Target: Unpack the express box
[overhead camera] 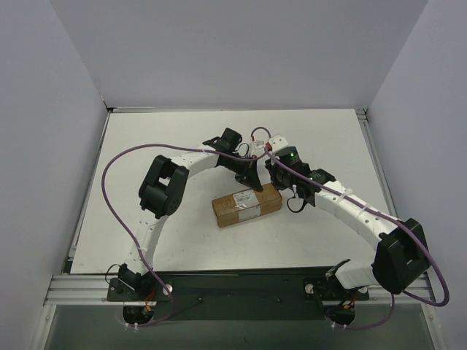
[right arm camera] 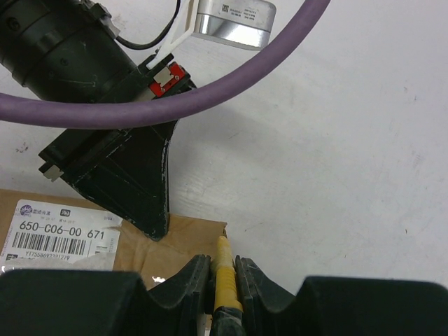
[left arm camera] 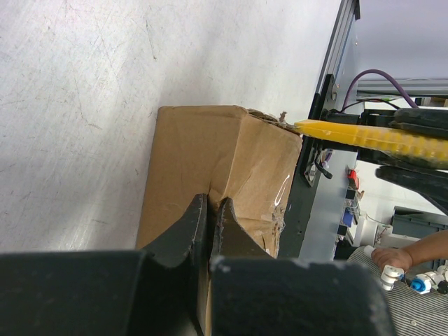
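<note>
We should press the box (overhead camera: 246, 204) under our closed, empty left pincer (left arm camera: 211, 203) and draw the knife (right arm camera: 222, 253), clamped in our right pincer (right arm camera: 222, 264), shallowly.

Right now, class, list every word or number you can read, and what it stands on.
"650-006-00 671": white shipping label on the express box.
Smaller print, logo and barcode digits on that label: too blurred to read.
Print on the silver module: too small.
</note>
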Action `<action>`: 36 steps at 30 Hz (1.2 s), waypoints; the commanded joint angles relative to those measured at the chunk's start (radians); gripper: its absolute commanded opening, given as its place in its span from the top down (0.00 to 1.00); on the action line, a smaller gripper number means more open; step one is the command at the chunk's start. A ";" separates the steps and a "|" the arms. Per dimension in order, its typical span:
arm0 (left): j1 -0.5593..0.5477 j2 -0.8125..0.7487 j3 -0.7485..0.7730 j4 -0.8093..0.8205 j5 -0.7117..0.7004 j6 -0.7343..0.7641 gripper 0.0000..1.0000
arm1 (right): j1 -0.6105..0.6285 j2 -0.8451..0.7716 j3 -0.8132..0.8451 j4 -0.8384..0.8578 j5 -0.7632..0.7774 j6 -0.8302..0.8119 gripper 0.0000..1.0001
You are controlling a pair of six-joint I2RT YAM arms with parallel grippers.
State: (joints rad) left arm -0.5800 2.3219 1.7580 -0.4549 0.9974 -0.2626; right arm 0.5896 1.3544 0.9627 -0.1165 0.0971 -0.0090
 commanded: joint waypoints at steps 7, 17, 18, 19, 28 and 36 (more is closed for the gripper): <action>0.000 0.001 -0.002 0.015 -0.049 -0.007 1.00 | 0.012 -0.020 -0.009 -0.096 0.001 0.009 1.00; 0.003 0.008 0.005 0.018 -0.063 -0.007 1.00 | 0.072 -0.097 0.051 -0.311 0.021 0.060 1.00; 0.003 0.008 0.005 0.016 -0.063 -0.007 1.00 | 0.072 -0.097 0.057 -0.331 0.020 0.064 1.00; 0.005 0.007 0.006 0.016 -0.063 -0.009 1.00 | 0.072 -0.100 0.062 -0.371 0.016 0.064 1.00; 0.011 0.004 0.020 0.015 -0.046 -0.003 1.00 | 0.029 -0.135 0.137 -0.505 -0.008 0.073 1.00; 0.032 -0.035 0.107 0.019 0.061 0.034 0.51 | -0.163 -0.139 0.145 -0.392 -0.039 -0.277 1.00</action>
State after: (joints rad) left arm -0.5762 2.3219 1.7748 -0.4568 1.0084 -0.2565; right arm 0.4995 1.2469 1.1316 -0.5621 0.0639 -0.0326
